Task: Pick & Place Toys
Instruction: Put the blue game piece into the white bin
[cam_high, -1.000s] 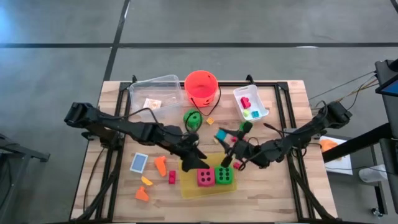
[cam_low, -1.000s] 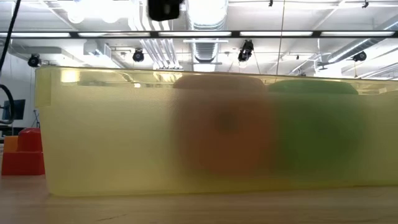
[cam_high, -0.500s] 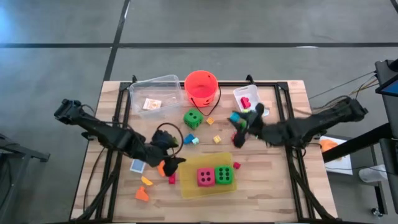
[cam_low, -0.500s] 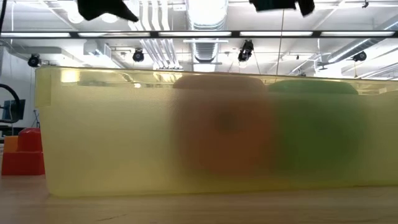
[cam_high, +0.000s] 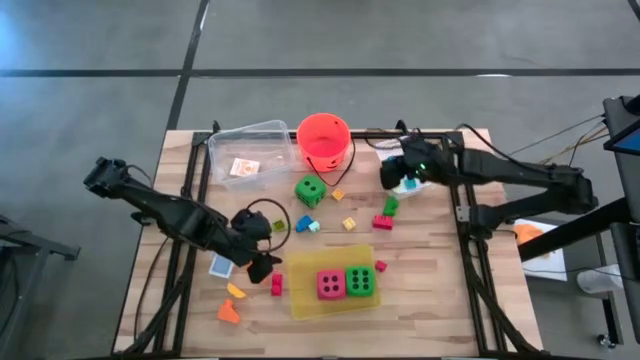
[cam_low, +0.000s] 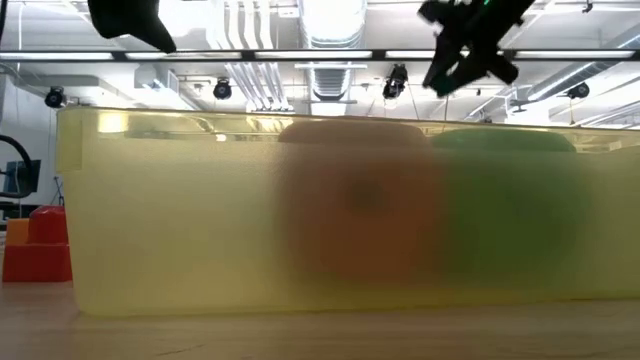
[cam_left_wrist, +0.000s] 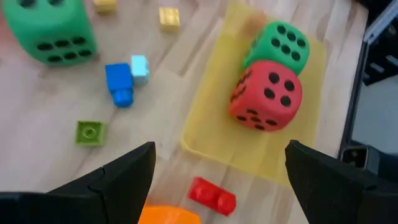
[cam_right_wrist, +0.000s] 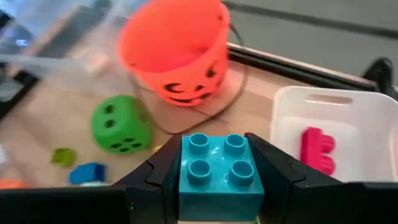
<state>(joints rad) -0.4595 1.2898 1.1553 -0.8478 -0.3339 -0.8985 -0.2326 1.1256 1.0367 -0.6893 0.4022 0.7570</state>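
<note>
Carrying 1 teal brick clamped between its fingers, the right gripper has swung from the yellow tray to the white bin, drop-off likely next, while the left gripper, jaws wide and empty, has retreated just beside that tray.

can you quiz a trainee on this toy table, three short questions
1. True or false: the right hand holds a teal brick.
2. Which dice sit on the yellow tray? A) two green B) one pink, one green C) none
3. What stands between the clear bin and the white bin?

Key: 1 true. 2 B. 3 the orange bucket.
</note>
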